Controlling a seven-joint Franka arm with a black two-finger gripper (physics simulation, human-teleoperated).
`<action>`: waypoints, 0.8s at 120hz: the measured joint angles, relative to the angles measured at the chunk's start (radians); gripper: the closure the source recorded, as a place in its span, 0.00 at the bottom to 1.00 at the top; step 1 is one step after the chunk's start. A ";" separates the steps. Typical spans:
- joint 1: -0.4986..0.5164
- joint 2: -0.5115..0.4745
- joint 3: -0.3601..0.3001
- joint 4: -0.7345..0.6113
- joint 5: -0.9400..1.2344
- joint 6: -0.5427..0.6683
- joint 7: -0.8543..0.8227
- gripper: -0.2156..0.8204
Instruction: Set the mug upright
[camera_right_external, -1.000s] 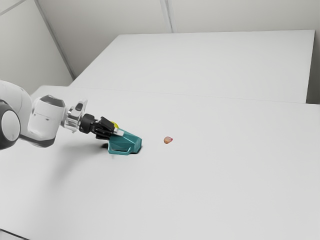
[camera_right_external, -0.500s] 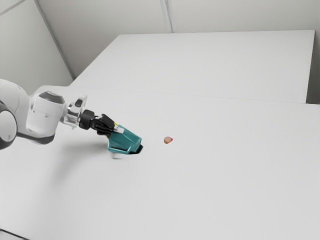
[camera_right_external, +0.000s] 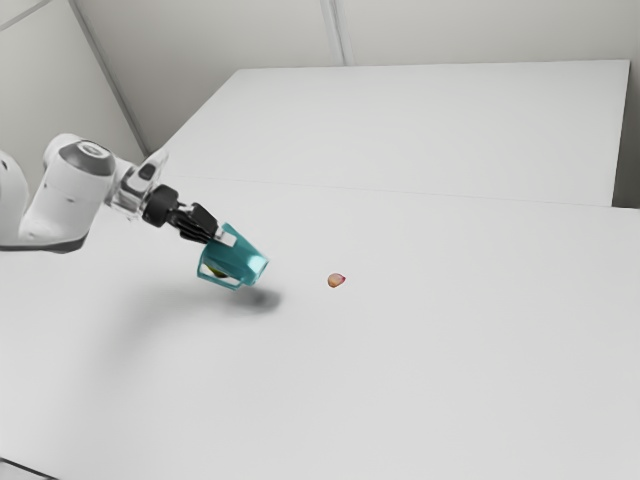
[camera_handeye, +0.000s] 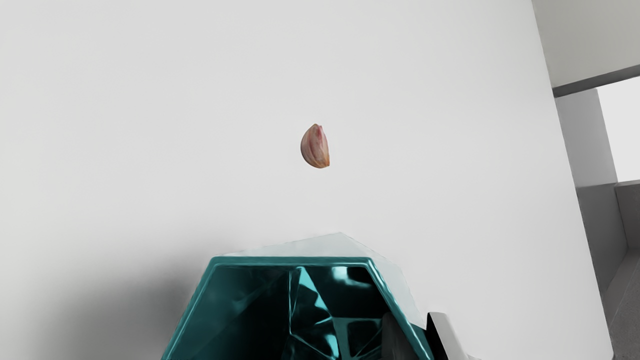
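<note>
The gripper (camera_right_external: 223, 239) is clamped on one wall of the mug (camera_right_external: 240, 262), holding it tilted just ahead, clear of the table (camera_right_external: 450, 350), probably to give its base room to swing down.

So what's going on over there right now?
The robot's hand is holding the teal mug, its fingers shut on the mug's wall, one inside and one outside. The mug looks to be off the table, with a shadow below it. It isn't upright yet: it leans, mouth toward the hand and base toward the exterior view's right. A garlic clove lies on the table, apart from the mug.
</note>
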 joint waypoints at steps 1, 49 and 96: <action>-0.003 -0.005 0.000 0.000 0.010 0.000 -0.003 0.96; -0.089 -0.212 -0.009 -0.061 0.517 0.005 -0.192 0.97; -0.084 -0.309 -0.122 -0.247 0.845 0.216 -0.422 0.97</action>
